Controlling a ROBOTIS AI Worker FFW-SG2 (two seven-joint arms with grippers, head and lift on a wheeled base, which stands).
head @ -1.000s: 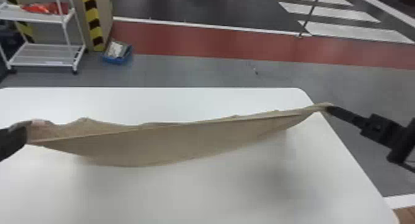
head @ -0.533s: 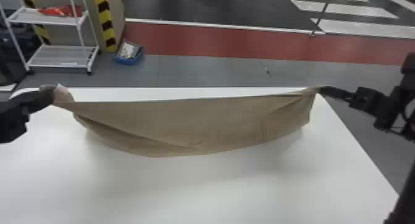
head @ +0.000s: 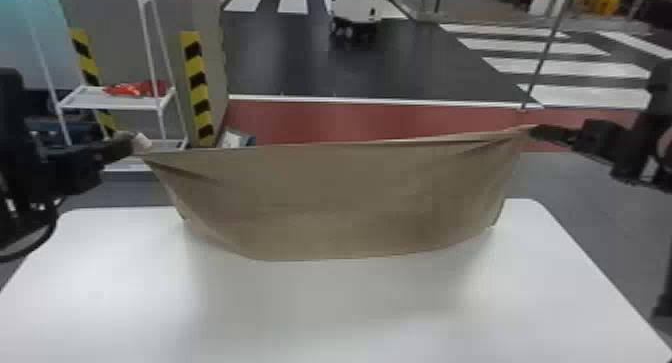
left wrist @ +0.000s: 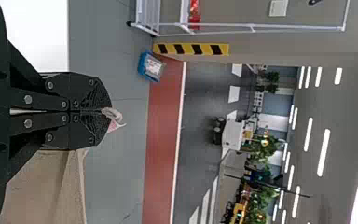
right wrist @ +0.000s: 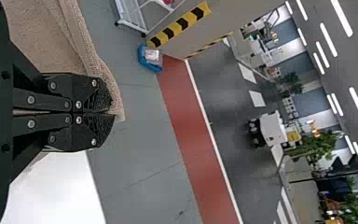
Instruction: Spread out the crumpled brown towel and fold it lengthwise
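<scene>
The white table (head: 325,317) lay nearest. Over it hung the brown towel (head: 340,197), long axis running left to right, upper edge rising slightly rightward, its top corners pinched in the closed jaws of the left gripper (head: 131,143) and right gripper (head: 533,131).

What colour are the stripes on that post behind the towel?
Yellow and black, clearest in the head view.

My left gripper (head: 134,144) and right gripper (head: 532,131) are black, the towel (head: 345,197) plain brown, the table (head: 340,312) white, the wall strip (head: 198,89) yellow-and-black striped, the floor band (head: 350,121) red
</scene>
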